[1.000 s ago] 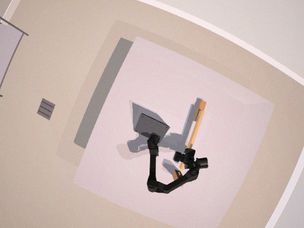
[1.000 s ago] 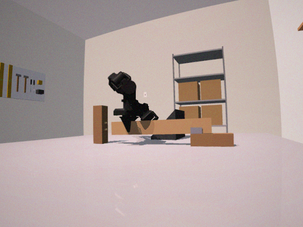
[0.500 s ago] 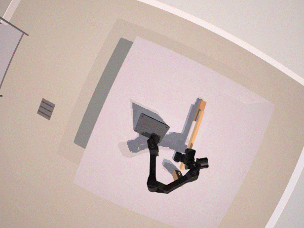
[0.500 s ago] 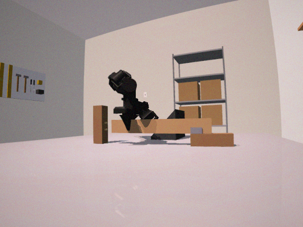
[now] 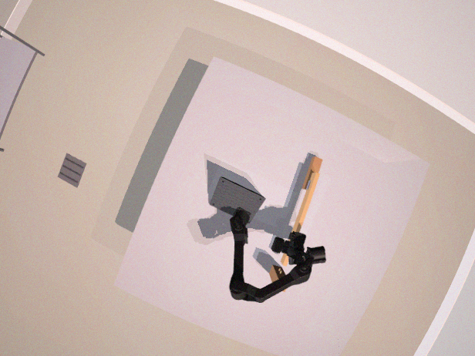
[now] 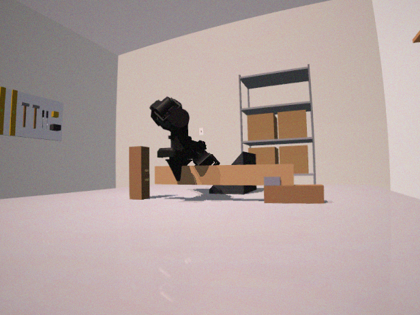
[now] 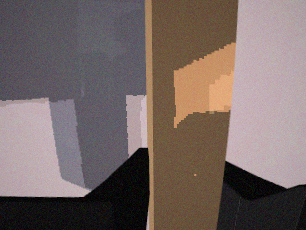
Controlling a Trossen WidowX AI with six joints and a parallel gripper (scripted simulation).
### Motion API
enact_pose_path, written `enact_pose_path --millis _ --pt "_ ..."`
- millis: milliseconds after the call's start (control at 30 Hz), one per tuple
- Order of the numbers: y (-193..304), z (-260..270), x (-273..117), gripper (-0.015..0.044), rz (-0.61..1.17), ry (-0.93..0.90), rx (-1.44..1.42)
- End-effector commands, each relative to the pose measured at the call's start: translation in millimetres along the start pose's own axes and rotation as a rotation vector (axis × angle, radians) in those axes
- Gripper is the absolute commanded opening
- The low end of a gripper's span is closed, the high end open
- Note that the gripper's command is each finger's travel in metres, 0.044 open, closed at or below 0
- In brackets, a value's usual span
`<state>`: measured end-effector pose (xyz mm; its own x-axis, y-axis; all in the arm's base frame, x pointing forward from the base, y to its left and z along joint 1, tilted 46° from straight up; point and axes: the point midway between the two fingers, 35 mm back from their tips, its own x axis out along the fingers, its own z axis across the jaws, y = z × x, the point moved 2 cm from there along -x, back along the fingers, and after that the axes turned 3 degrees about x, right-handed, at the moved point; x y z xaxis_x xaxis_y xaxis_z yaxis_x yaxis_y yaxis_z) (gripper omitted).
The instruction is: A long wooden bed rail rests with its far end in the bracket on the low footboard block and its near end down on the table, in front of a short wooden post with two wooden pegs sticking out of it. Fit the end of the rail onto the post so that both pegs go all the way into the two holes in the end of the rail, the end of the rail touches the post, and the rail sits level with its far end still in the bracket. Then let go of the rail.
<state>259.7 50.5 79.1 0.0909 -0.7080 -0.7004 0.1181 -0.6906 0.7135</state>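
Observation:
The rail (image 5: 306, 206) (image 6: 245, 174) (image 7: 192, 30) looks about level in the exterior view, its near end off the table. Its far end is at the bracket (image 6: 272, 181) on the low footboard block (image 5: 317, 163) (image 6: 293, 194). The post (image 5: 274, 273) (image 6: 136, 174) stands upright, with two pegs facing the rail's near end. A gap shows between the rail end and the pegs, which look within the rail's height. My gripper (image 6: 178, 175) (image 7: 167, 156) is shut on the rail close to its near end, one finger on each side. The holes are hidden.
The arm's base plate (image 5: 237, 196) is on the table beside the rail. The arm's links bend around close to the post in the top view. A shelf rack (image 6: 277, 110) with boxes stands in the background.

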Motion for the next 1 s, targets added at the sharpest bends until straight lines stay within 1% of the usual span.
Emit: enact_pose_path --millis 0,967 --pt "-1.0 -0.1 0.7 0.0 -0.005 0.002 -0.002" --pt "-0.9 0.4 0.4 0.0 -0.005 0.002 -0.002"
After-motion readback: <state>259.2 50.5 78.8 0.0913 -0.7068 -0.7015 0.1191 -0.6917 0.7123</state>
